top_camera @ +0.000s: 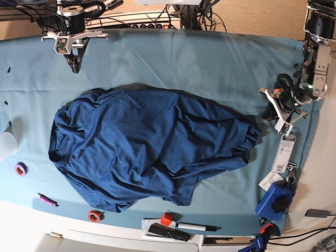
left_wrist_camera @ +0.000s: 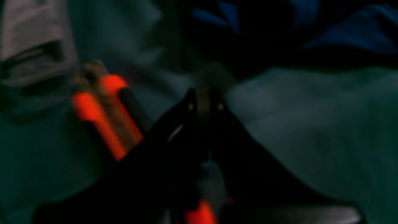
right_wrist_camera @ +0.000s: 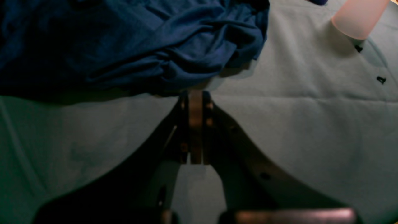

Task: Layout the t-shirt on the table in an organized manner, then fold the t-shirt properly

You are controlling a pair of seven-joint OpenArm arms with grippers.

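Note:
The dark navy t-shirt (top_camera: 152, 147) lies crumpled and wrinkled across the middle of the table (top_camera: 210, 63), which is draped in teal cloth. My right gripper (top_camera: 75, 67) hangs over the far left of the table, apart from the shirt. In the right wrist view, this gripper (right_wrist_camera: 196, 95) is shut and empty, with the bunched t-shirt (right_wrist_camera: 140, 46) just beyond its tips. My left gripper (top_camera: 270, 111) sits by the shirt's right edge. The left wrist view is dark and blurred. There my left gripper (left_wrist_camera: 203, 93) is shut, and the t-shirt (left_wrist_camera: 342, 34) lies just ahead.
An orange-handled tool lies on the table beside the left gripper. Tape rolls (top_camera: 20, 169) (top_camera: 95, 216), a pink marker (top_camera: 46, 199), a red cube (top_camera: 166, 219), a black remote (top_camera: 168, 231) and a blue object (top_camera: 274, 200) line the near edge. A pale cup (right_wrist_camera: 357, 18) stands nearby.

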